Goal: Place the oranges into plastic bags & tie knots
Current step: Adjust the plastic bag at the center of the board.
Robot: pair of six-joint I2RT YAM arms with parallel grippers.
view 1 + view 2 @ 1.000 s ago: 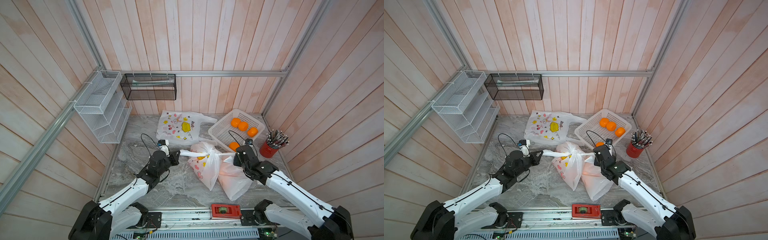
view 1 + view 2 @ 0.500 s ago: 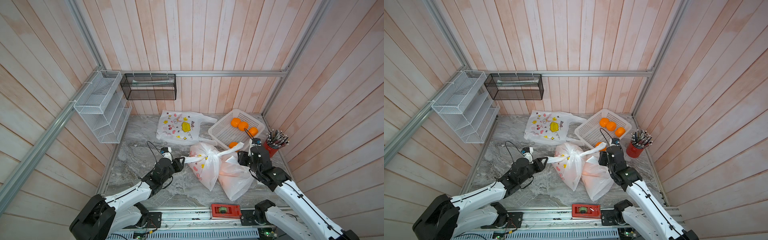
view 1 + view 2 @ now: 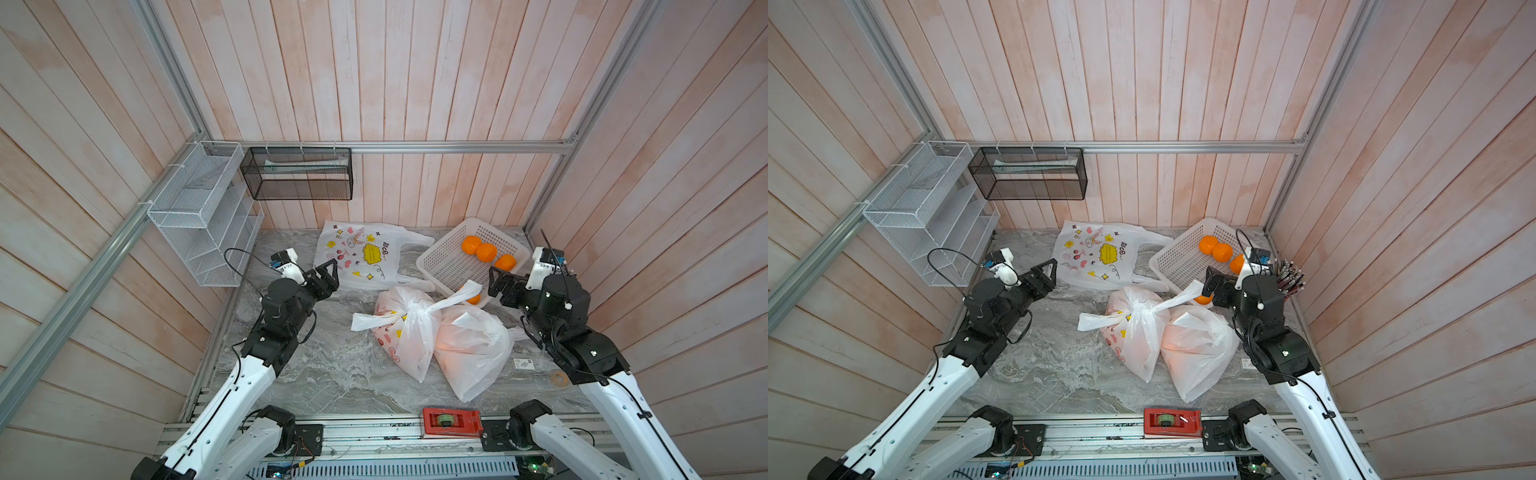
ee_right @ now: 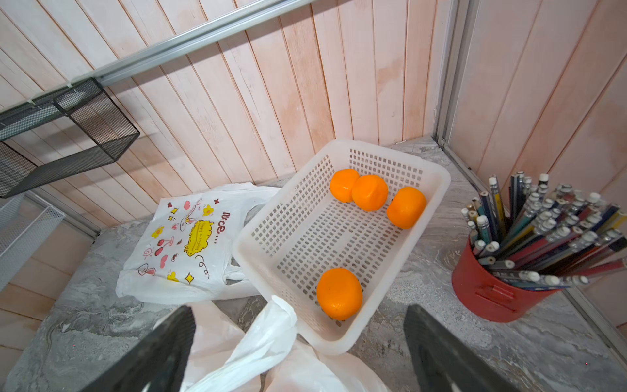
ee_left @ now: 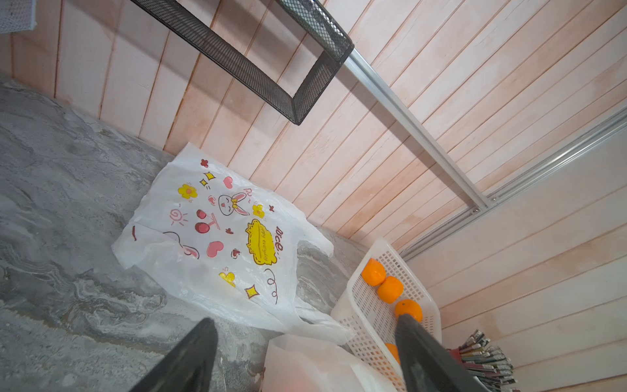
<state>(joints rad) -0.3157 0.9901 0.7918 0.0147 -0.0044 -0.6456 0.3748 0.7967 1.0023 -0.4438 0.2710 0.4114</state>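
Two knotted white plastic bags (image 3: 409, 336) lie side by side on the desk (image 3: 332, 374). Behind them is a flat printed plastic bag (image 3: 365, 253), and right of it a white perforated basket (image 3: 446, 270) holding small round oranges (image 3: 486, 251).

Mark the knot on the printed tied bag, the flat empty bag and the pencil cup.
knot (image 3: 410, 311): in a top view, twisted bunch of handles.
flat empty bag (image 5: 220, 234): left wrist view, printed middle.
pencil cup (image 4: 488, 292): right wrist view, red wall.

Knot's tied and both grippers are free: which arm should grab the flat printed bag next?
Left, probably. The left gripper is open right beside the flat bag, nothing between. The right gripper is open too, but sits by the basket, which lies partly between it and that bag.
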